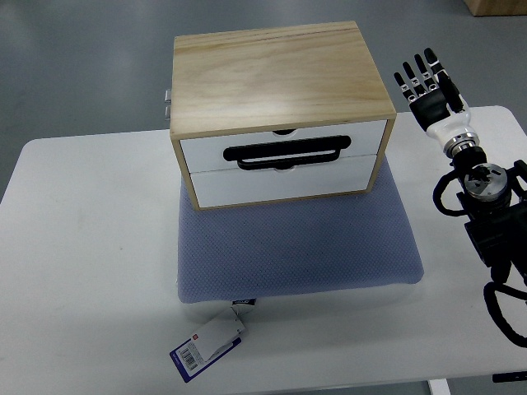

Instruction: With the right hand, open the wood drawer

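Observation:
A light wooden box (276, 70) with two white drawer fronts stands on a blue-grey cushion (296, 243). Both drawers are closed; the upper drawer front (284, 141) carries a black bar handle (284, 153), and the lower drawer front (284, 181) sits just beneath it. My right hand (428, 82) is raised to the right of the box, clear of it, with its black fingers (418, 72) stretched out straight and holding nothing. Its arm (486, 206) comes in from the right edge.
The white table (90, 263) carries the cushion, with a tag bearing a barcode (207, 347) hanging off the cushion's front edge. Metal hinges (167, 103) show at the box's left rear. Grey floor lies beyond the table.

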`<state>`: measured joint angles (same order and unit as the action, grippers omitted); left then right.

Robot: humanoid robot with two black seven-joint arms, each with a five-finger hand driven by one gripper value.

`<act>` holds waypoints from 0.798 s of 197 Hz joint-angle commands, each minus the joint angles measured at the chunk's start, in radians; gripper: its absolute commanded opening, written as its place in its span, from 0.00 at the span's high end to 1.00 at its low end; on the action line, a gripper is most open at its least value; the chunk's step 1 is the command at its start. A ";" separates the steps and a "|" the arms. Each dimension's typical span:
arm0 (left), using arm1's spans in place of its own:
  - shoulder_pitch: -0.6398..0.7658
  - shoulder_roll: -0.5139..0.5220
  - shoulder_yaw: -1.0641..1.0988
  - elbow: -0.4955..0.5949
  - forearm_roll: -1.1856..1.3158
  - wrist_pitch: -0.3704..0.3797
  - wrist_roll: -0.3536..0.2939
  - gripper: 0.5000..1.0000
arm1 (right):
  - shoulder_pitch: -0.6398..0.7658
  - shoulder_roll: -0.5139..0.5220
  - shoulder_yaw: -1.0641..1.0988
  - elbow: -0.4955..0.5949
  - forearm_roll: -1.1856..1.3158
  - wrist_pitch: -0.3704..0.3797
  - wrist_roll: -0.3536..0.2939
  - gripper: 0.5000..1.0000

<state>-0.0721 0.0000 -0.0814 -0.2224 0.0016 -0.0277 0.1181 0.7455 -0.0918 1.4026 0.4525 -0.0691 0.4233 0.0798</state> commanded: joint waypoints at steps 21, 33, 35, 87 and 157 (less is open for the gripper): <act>0.000 0.000 0.000 0.000 -0.002 -0.001 0.000 0.00 | 0.000 -0.005 0.001 -0.001 0.000 -0.001 0.006 0.11; 0.000 0.000 -0.003 0.000 -0.003 0.003 0.000 0.00 | 0.002 -0.011 0.001 -0.003 0.000 -0.001 0.006 0.11; 0.000 0.000 -0.003 0.000 -0.003 0.003 0.000 0.00 | 0.002 -0.014 0.001 -0.003 0.000 -0.001 0.006 0.11; 0.000 0.000 -0.001 0.000 -0.003 0.003 0.000 0.00 | 0.037 -0.081 -0.013 0.000 -0.014 0.003 -0.008 0.11; 0.000 0.000 0.000 -0.002 -0.002 -0.001 0.000 0.00 | 0.336 -0.322 -0.533 0.017 -0.015 -0.001 -0.087 0.11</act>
<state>-0.0722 0.0000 -0.0809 -0.2239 -0.0005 -0.0281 0.1181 0.9574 -0.3493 1.0459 0.4653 -0.0840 0.4252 0.0281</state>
